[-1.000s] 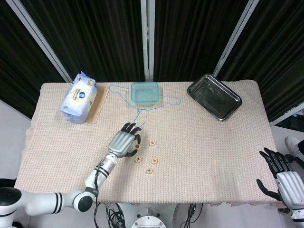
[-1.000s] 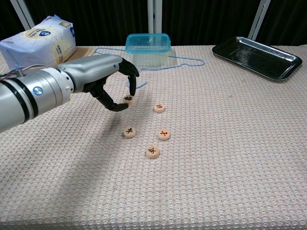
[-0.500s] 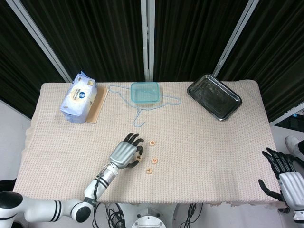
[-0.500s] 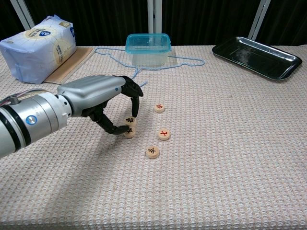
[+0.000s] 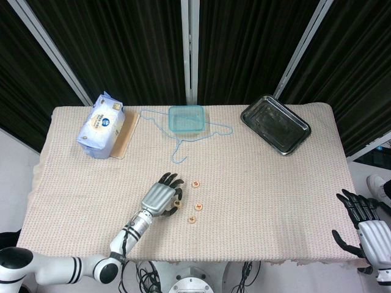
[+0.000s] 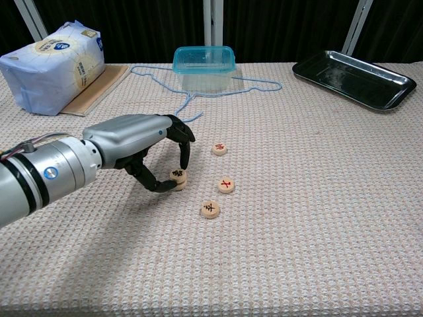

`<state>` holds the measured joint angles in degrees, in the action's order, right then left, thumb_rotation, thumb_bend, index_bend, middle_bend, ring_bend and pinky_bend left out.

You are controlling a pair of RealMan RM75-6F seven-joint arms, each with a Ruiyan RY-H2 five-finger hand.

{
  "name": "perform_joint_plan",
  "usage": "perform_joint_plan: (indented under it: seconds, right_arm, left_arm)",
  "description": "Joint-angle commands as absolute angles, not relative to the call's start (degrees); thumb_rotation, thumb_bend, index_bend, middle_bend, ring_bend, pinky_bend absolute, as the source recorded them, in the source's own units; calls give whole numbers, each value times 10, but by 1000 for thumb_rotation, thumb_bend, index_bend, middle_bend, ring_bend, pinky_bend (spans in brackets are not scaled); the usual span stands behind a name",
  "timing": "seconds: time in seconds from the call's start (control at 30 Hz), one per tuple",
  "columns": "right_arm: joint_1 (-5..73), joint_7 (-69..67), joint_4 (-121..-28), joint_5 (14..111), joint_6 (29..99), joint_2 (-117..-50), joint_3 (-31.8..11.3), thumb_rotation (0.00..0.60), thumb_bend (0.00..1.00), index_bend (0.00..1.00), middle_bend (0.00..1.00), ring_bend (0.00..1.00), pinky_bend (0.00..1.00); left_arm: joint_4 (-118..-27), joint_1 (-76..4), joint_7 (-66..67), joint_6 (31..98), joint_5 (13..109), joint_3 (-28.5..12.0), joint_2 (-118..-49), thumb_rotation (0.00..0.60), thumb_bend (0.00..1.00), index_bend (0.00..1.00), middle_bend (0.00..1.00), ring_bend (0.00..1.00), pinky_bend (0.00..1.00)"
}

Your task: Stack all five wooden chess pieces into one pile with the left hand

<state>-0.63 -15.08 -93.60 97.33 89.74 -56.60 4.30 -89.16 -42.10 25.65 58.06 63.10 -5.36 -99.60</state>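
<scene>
My left hand (image 6: 139, 148) is low over the cloth and pinches a round wooden chess piece (image 6: 178, 175) between thumb and a fingertip. That piece sits on top of a second piece (image 6: 178, 184), forming a two-high stack (image 5: 177, 203). Three single pieces lie to the right of it: one further back (image 6: 219, 148), one in the middle (image 6: 227, 185) and one nearest the front (image 6: 210, 209). In the head view the left hand (image 5: 160, 196) covers part of the stack. My right hand (image 5: 365, 229) hangs off the table's right front corner, fingers spread and holding nothing.
A white and blue bag (image 5: 102, 125) on a wooden board stands at the back left. A blue plastic box (image 5: 186, 118) and a blue wire hanger (image 5: 178, 146) lie at the back centre. A dark metal tray (image 5: 275, 124) sits at the back right.
The left hand carried one piece toward the front and lowered it onto another piece, so four spots of pieces show where there were five. The right hand has barely moved.
</scene>
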Motion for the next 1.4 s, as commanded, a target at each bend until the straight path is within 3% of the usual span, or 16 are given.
perform_joint_plan:
  seconds: [0.03,1.17,1.4]
  right_arm:
    - [-6,-151,-936,973,897,-566,43,600,301,0,0,0,0]
    - [-5,-146,-944,964,883,-561,44,600,301,0,0,0,0]
    - [-5,-146,-944,963,883,-560,44,600,301,0,0,0,0]
  left_arm:
    - [-891,-420,255,579,631,-53,-997,600,314,507,155,0,0]
    - [-897,-418,265,565,624,-53,-992,600,311,372,140,0,0]
    - [-904,-418,270,565,621,-53,-987,600,311,381,135,0,0]
